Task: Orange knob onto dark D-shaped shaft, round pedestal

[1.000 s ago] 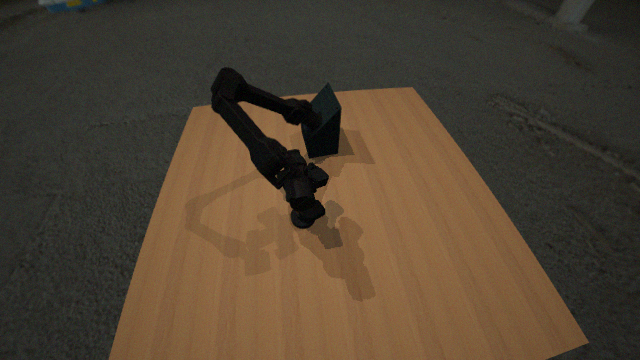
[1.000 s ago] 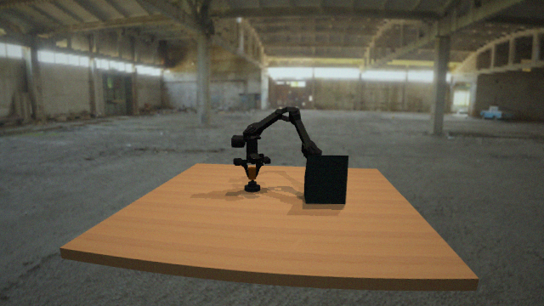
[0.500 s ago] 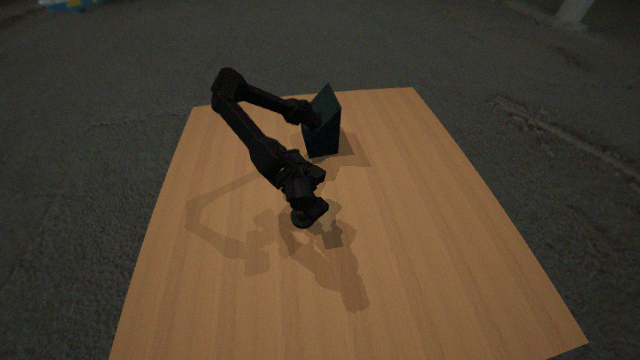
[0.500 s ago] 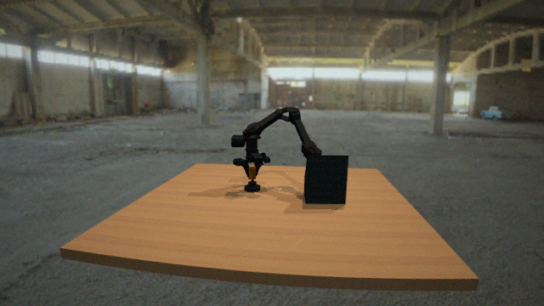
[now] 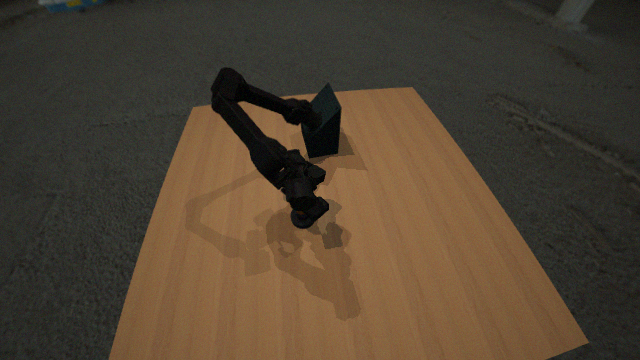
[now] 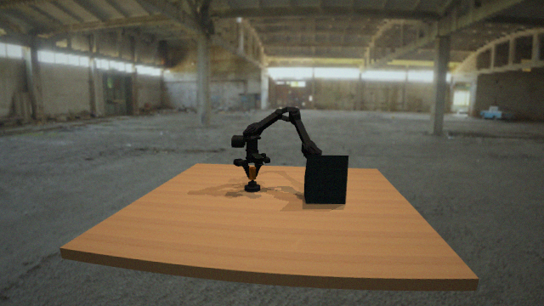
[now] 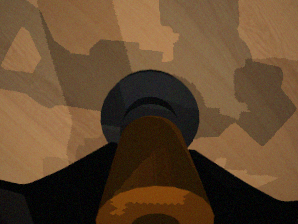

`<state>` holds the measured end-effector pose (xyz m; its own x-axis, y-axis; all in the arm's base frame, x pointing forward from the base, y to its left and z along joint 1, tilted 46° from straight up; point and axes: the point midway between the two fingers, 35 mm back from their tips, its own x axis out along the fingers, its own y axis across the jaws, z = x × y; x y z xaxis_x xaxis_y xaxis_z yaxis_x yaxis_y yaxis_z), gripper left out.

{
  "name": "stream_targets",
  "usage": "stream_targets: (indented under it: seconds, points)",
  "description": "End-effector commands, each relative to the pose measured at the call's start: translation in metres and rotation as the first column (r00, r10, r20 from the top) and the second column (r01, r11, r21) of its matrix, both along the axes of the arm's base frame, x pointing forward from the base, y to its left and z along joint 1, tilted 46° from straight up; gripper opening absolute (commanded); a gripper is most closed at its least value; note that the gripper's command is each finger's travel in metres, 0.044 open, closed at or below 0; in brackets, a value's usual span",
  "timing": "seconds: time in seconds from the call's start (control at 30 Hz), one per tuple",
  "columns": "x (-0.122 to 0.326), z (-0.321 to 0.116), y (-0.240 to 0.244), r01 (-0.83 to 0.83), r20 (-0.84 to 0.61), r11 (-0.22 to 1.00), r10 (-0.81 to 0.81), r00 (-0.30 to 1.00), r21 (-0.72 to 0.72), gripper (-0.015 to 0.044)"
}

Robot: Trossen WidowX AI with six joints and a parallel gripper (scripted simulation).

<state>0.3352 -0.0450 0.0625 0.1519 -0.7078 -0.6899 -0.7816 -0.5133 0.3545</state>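
Observation:
The orange knob (image 6: pixel 252 171) (image 7: pixel 155 165) is upright between the two dark fingers of my gripper (image 6: pixel 252 175) (image 7: pixel 151 153), which is shut on it. The dark round pedestal (image 5: pixel 302 223) (image 6: pixel 252 189) (image 7: pixel 150 82) stands on the table directly beneath. In the exterior view the knob is above the pedestal's wide base, with a narrower dark part between them. In the wrist view the knob's lower end covers the pedestal's centre. The shaft and its flat side are hidden, so I cannot tell how they line up with the hole.
A dark block with a sloped top (image 5: pixel 325 135) (image 6: pixel 326 180) stands on the wooden table (image 5: pixel 425 250) (image 6: pixel 238 238) beside the arm's base. The arm arches from there over to the pedestal. Shadows of the arm lie across the table around the pedestal.

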Motion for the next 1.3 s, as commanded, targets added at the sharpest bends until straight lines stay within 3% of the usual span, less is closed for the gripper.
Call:
stream_targets:
  seconds: [0.0,0.17,0.43,1.27]
  points:
    - [0.0001,0.0001,-0.0003,-0.002,-0.001,1.000,0.002,1.000,-0.002,0.0000]
    - [-0.0001,0.0028,0.0022,-0.008,-0.007,1.000,0.008,1.000,-0.003,0.0000]
    - [0.0012,0.0024,0.0010,-0.148,-0.150,0.989,0.143,0.978,-0.022,0.0000]
    - [0.0001,0.0028,0.0023,-0.165,-0.168,0.986,0.159,0.973,-0.023,0.0000]
